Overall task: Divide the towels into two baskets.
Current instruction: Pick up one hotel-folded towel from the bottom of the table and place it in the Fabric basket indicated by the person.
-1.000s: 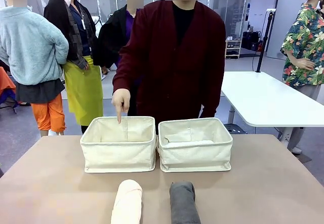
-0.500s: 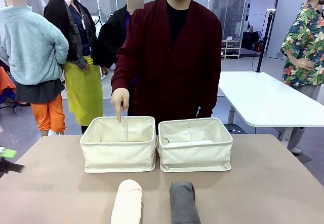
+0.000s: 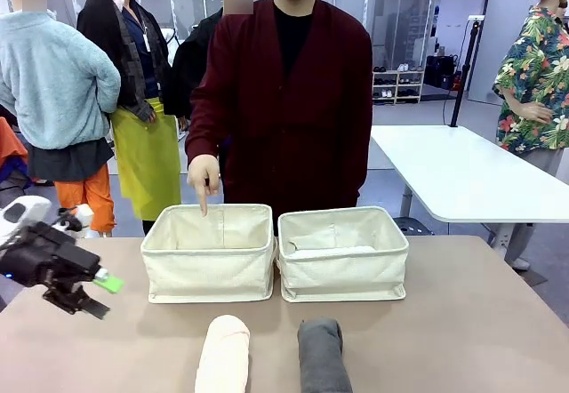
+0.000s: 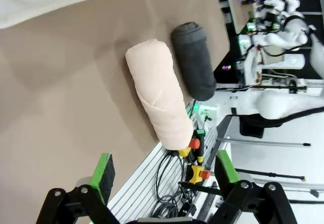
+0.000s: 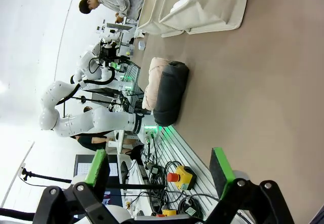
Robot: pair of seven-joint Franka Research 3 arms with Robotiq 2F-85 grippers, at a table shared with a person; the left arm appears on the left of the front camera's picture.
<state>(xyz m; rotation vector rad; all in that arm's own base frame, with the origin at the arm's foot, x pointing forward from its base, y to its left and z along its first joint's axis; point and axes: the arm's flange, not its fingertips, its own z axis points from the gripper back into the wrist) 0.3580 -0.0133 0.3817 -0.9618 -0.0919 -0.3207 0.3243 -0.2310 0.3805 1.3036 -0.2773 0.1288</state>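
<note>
Two cream canvas baskets stand side by side at mid-table, the left basket [image 3: 209, 268] and the right basket [image 3: 343, 273]. A white towel [image 3: 336, 252] lies inside the right one. Near the front edge lie the cream towel [image 3: 223, 353] and the dark grey towel [image 3: 322, 356], parallel. My left gripper [image 3: 100, 295] hovers open at the table's left, apart from both. Its wrist view shows the cream towel [image 4: 159, 100] and grey towel [image 4: 194, 59] ahead. My right gripper [image 5: 159, 171] is open, off the table, with the grey towel [image 5: 169, 95] ahead.
A person in a dark red cardigan stands behind the baskets, one hand [image 3: 204, 178] pointing a finger down over the left basket's far rim. A white table [image 3: 462, 175] stands farther back on the right. Bare tabletop lies either side of the two towels.
My left arm has come in from the left edge and moved right over the table. The person has shifted slightly left, hand still pointing at the left basket. The towels have not moved.
</note>
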